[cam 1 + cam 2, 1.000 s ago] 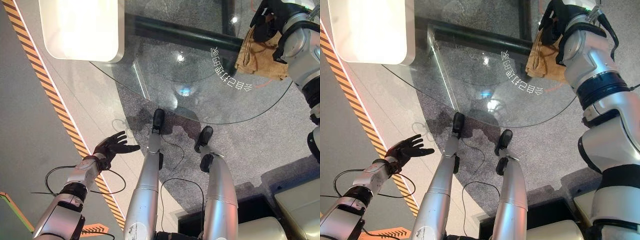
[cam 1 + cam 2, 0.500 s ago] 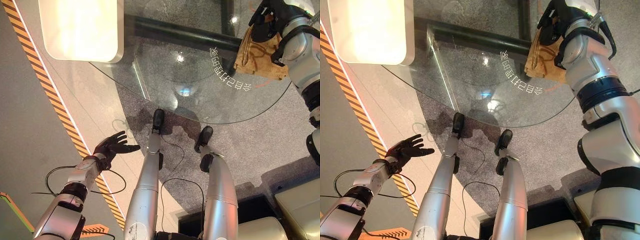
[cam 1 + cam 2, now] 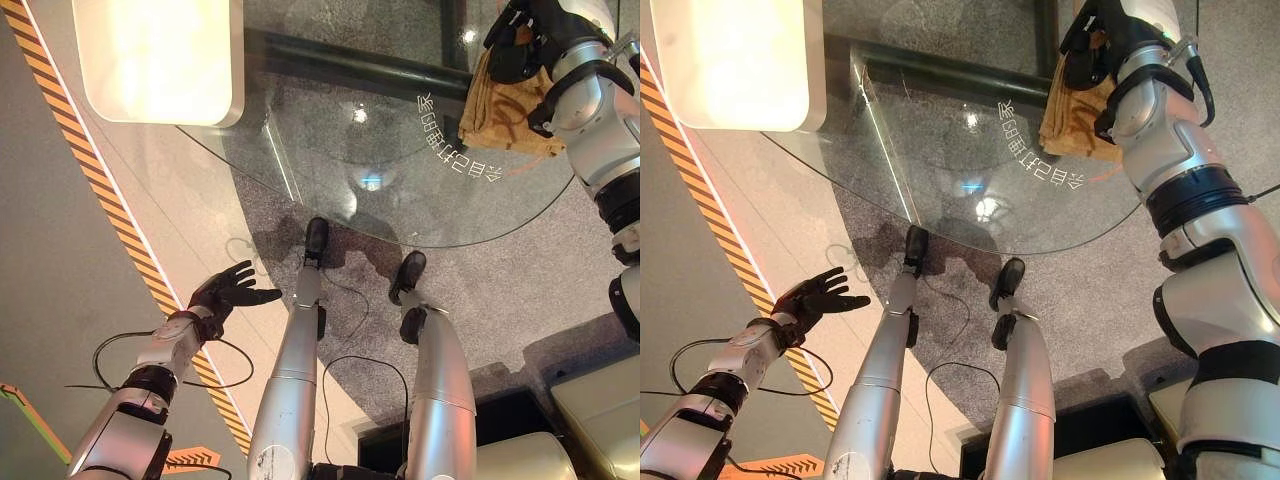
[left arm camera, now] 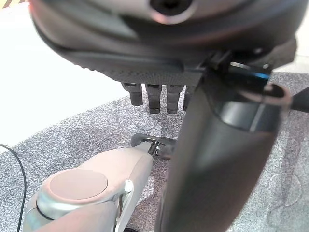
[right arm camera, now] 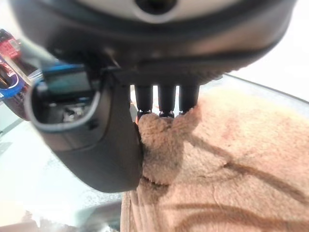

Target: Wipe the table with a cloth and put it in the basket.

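Wiping under way, by the look of things, with the basket step not yet begun. Tan cloth (image 3: 500, 108) lying bunched and creased on the round glass worktop (image 3: 330, 150), toward its right side, just past the white lettering printed on the glass. Right hand (image 3: 520, 38) planted on the cloth's far end, arm reaching in from the right. Seen from the right wrist, fingers (image 5: 166, 101) nearly straight, pressed down onto a raised fold of the plush fabric, thumb beside the same fold: an open hand on the cloth rather than a firm pinch. How much of the glass has been covered, impossible to judge here; no streaks or dirt visible to mark progress. No basket made out with any certainty; a pale, rounded-cornered box or tray (image 3: 160, 55) sitting at the worktop's far left edge, its inside hidden by glare, so its role left open. Left hand (image 3: 228, 292) hanging low beside the worktop, well apart from the cloth, over the grey floor near the orange-and-black hazard stripe (image 3: 90, 180), fingers straight and loosely spread, holding nothing. Remaining, as a judgement: the rest of the wipe across the glass, then the lift and the drop into the basket.
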You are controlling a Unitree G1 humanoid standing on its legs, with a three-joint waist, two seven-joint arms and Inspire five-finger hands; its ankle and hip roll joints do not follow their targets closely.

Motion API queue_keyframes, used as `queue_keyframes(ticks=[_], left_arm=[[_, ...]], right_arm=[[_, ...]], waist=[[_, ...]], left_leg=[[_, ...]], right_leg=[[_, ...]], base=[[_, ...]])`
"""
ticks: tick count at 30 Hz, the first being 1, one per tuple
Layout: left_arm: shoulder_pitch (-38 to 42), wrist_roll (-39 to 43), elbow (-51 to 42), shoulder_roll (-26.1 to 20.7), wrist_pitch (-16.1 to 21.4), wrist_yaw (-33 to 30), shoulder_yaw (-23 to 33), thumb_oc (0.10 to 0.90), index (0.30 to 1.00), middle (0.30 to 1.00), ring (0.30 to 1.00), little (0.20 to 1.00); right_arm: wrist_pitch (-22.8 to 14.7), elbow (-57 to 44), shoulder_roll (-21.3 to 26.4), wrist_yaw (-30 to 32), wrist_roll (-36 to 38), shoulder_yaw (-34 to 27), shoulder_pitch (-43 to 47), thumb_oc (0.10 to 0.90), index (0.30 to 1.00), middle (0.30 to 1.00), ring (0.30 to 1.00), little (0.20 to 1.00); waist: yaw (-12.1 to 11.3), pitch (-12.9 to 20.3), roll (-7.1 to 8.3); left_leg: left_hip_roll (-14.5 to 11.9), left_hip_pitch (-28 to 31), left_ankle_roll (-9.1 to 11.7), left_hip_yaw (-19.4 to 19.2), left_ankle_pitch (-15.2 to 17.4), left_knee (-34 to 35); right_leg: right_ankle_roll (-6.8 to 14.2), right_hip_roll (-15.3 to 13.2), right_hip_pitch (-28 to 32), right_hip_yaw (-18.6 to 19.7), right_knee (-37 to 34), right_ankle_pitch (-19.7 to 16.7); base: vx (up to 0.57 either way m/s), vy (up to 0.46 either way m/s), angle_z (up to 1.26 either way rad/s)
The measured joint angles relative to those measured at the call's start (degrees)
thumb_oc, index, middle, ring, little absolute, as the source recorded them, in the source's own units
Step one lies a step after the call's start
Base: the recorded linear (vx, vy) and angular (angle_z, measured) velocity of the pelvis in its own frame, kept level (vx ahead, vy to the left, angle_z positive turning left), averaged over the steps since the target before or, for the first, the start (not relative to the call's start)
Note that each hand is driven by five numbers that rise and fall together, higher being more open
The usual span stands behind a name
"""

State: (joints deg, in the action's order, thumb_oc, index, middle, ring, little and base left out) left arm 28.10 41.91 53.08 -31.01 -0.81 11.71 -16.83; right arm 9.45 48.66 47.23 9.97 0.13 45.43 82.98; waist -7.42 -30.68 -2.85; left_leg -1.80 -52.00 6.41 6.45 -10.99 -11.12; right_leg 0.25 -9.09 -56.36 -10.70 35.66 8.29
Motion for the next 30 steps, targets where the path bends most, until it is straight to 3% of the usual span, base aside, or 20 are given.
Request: queue_keyframes(ticks=[12, 20, 30], left_arm=[[0.0, 0.0, 0.0, 0.9, 0.0, 0.0, 0.0, 0.800, 0.900, 0.900, 0.900, 0.900], [-0.1, 0.0, 0.0, 3.6, 0.3, -0.3, -0.1, 0.800, 0.900, 0.900, 0.900, 0.900], [-1.0, 0.0, -0.1, 5.4, 0.6, -1.2, 0.0, 0.800, 0.900, 0.900, 0.900, 0.900]], right_arm=[[0.4, -0.3, -2.6, 1.7, -0.2, -0.1, 0.0, 0.100, 0.300, 0.300, 0.300, 0.200], [3.2, -0.7, -6.6, 3.2, -1.3, -0.1, 0.0, 0.100, 0.300, 0.300, 0.300, 0.200], [4.8, -0.9, -8.9, 5.6, -1.5, -0.3, 0.0, 0.100, 0.300, 0.300, 0.300, 0.200]], waist=[[-0.1, 0.0, -0.90], [-0.4, 0.1, -1.32], [-2.1, 0.1, -1.54]], left_leg=[[0.0, 0.1, 0.1, 0.0, -0.1, 0.0], [-0.1, 0.8, 0.1, 0.1, -0.1, 0.2], [-0.6, 1.1, 0.5, 0.3, -0.3, 1.1]], right_leg=[[0.0, 0.0, 0.0, 0.0, 0.1, 0.0], [-0.1, 0.0, 0.6, 0.0, 0.1, 0.0], [-0.6, 0.0, 0.6, -0.5, 0.1, 0.4]], base=[[0.00, 0.003, 0.00], [0.01, 0.035, -0.01], [0.01, 0.017, 0.00]])
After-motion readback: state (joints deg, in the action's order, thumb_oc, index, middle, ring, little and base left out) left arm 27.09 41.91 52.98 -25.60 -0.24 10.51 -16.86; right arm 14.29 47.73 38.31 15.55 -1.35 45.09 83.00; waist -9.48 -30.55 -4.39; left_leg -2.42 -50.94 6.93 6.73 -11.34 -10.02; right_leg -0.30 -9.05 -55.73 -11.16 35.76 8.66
